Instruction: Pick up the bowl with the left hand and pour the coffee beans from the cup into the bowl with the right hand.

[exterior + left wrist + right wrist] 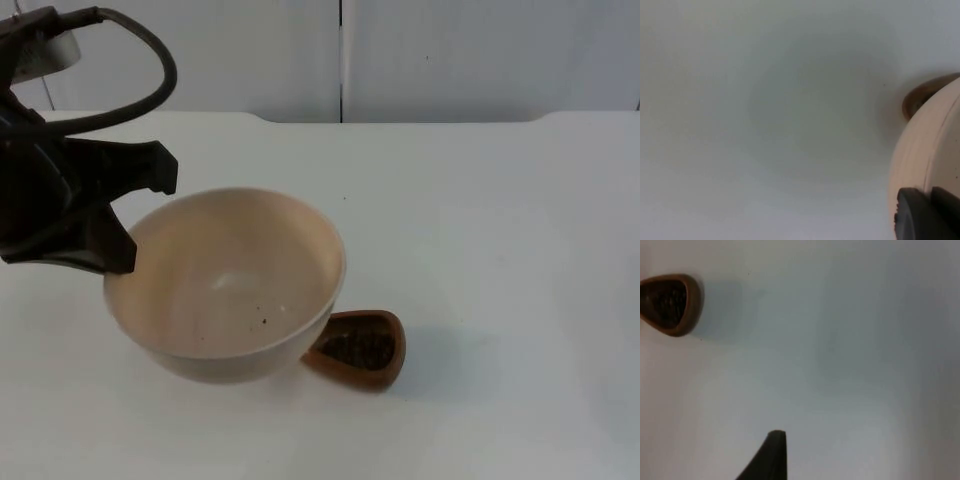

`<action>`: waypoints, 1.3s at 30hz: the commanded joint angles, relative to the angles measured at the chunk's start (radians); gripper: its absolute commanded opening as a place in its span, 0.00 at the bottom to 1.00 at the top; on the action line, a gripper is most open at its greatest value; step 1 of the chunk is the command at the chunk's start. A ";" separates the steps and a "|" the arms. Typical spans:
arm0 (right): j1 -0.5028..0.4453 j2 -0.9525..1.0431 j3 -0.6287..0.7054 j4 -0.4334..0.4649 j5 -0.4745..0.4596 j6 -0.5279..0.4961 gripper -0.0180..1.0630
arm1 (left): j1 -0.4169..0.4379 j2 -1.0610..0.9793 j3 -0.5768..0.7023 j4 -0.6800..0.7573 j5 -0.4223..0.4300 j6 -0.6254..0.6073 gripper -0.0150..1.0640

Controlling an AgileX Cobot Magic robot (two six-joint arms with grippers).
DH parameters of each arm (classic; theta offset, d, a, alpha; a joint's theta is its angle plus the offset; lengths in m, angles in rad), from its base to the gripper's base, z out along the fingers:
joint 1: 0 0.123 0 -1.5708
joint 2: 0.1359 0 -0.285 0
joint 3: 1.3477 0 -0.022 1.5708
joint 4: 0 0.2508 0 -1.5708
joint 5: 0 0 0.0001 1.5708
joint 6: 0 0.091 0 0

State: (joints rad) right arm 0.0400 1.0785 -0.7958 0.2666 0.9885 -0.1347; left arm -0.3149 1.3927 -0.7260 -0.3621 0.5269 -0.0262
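We see the left gripper [120, 215] at the left side of the table [500, 250], closed on the rim of a cream bowl [225, 285]. One finger lies outside the rim and the other reaches over its edge, so the bowl is pinched at its left wall. The bowl appears lifted off the table, tilted a little toward the camera, and we note a few dark specks on its inner surface.

Just beside the bowl, at its lower right, stands a brown cup [362, 348] with a rounded triangular mouth. It holds dark coffee beans [358, 349]. The bowl's rim overlaps the cup's near edge in the top view; we cannot tell whether the two touch.

In the left wrist view we see the bowl's outer wall [930, 150] with a black fingertip [920, 215] pressed against it, and a sliver of the cup [920, 95] beyond.

In the right wrist view the cup [670, 302] rests on the bare table [840, 340], well apart from the single black fingertip [771, 455] of the right gripper. That gripper is wide open.

The grey partition wall [450, 60] closes the table at the back.
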 commanded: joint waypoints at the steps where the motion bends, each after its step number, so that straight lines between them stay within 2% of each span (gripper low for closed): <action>1: 0.019 0.029 -0.012 0.011 -0.013 -0.014 0.99 | 0.002 -0.010 0.003 -0.018 -0.019 -0.009 0.01; 4: 0.073 0.057 -0.012 0.006 -0.047 -0.008 0.99 | 0.002 -0.010 0.003 -0.018 -0.021 -0.009 0.01; 9: 0.252 0.126 -0.012 -0.003 -0.157 0.058 0.99 | 0.002 -0.010 0.003 -0.019 -0.035 -0.009 0.01; 10: 0.252 0.126 -0.012 -0.003 -0.157 0.058 0.99 | 0.002 -0.010 0.003 -0.019 -0.035 -0.009 0.01; 14: 0.391 0.223 -0.049 -0.066 -0.177 0.179 0.99 | 0.002 -0.010 0.003 -0.019 -0.037 -0.009 0.01; 15: 0.391 0.223 -0.049 -0.066 -0.177 0.179 0.99 | 0.002 -0.010 0.003 -0.019 -0.037 -0.009 0.01; 19: 0.511 0.345 -0.135 -0.164 -0.174 0.349 0.99 | 0.002 -0.010 0.003 -0.019 -0.039 -0.009 0.01; 20: 0.511 0.345 -0.135 -0.164 -0.174 0.349 0.99 | 0.002 -0.010 0.003 -0.019 -0.039 -0.009 0.01; 24: 0.602 0.478 -0.248 -0.267 -0.174 0.504 0.99 | 0.002 -0.010 0.003 -0.019 -0.039 -0.009 0.01; 25: 0.602 0.478 -0.248 -0.267 -0.174 0.504 0.99 | 0.002 -0.010 0.003 -0.019 -0.039 -0.009 0.01; 30: 0.649 0.641 -0.386 -0.267 -0.170 0.630 0.97 | 0.002 -0.010 0.003 -0.019 -0.043 -0.009 0.01; 36: 0.662 0.734 -0.437 -0.267 -0.169 0.688 0.92 | 0.002 -0.010 0.003 -0.032 -0.043 -0.009 0.01; 39: 0.665 0.781 -0.441 -0.308 -0.169 0.736 0.90 | 0.002 -0.010 0.003 -0.034 -0.043 -0.009 0.01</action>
State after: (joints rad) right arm 0.6994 1.8502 -1.2298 -0.0185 0.8150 0.5779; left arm -0.3149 1.3927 -0.7260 -0.3771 0.4946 -0.0262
